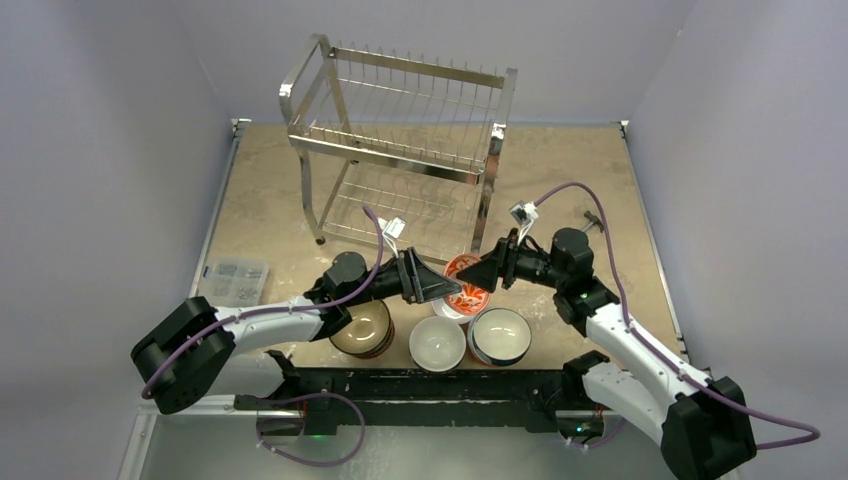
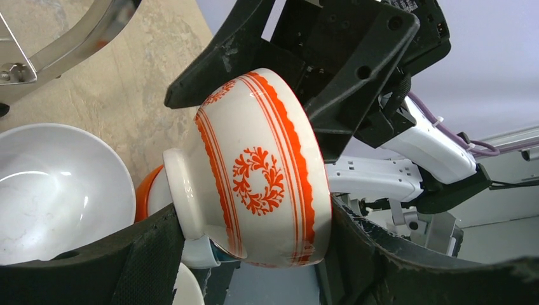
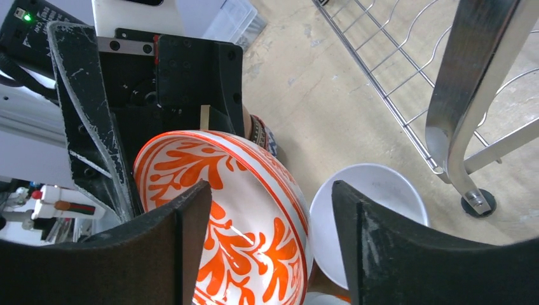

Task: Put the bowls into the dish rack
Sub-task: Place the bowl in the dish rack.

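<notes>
One red-patterned bowl (image 2: 254,159) is in the air between the two arms, turned on its side, just in front of the dish rack (image 1: 390,157) and above the surface (image 1: 560,200). The left tool (image 2: 254,216) is clamped on it: one finger presses the foot and the other presses the rim. The right tool (image 3: 270,190) has its jaws apart around the rim of the same bowl, and in the right wrist view there is a clear gap between one finger and the bowl.

From above I count three more bowls in one row at the near edge: a brown bowl (image 1: 362,325) on the left, a white bowl (image 1: 437,343) in the middle and a dark-rimmed bowl (image 1: 499,336) on the right. The brown one seems to sit on others, but how many I cannot tell. The left wrist view shows one orange bowl (image 2: 141,194) behind the held bowl.

There is one rack, with two tiers. One plastic box (image 1: 232,280) lies at the left side.
</notes>
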{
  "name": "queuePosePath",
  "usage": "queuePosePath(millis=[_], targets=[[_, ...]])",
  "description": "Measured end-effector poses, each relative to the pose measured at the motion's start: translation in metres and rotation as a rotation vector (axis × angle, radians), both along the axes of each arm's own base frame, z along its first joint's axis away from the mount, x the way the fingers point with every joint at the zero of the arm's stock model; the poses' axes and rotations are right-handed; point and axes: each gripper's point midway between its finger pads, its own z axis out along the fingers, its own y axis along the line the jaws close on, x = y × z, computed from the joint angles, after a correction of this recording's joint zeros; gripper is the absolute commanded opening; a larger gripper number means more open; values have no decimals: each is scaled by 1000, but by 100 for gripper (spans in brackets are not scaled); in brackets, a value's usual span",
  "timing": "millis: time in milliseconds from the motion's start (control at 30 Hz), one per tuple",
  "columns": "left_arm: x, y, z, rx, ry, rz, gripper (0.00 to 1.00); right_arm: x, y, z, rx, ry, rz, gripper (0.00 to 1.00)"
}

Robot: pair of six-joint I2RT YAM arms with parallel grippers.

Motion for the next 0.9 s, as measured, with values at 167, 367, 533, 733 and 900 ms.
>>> queuePosePath(millis=[167,367,533,733,900], targets=[[7,4,-4,7,12,27,0,2,-3,-2,-14,4,-26,90],[21,17,-13,11,42,86,0,5,-6,-3,-30,5,-60,99],[34,26,-17,15,56,135,0,8,-9,-4,-49,1,-87,99],[51,35,-17,20,44,199,0,10,-12,-4,-71,-2,-106,99],[67,39,-17,43,6,250,0,9,-16,-2,-86,-12,-124,99]])
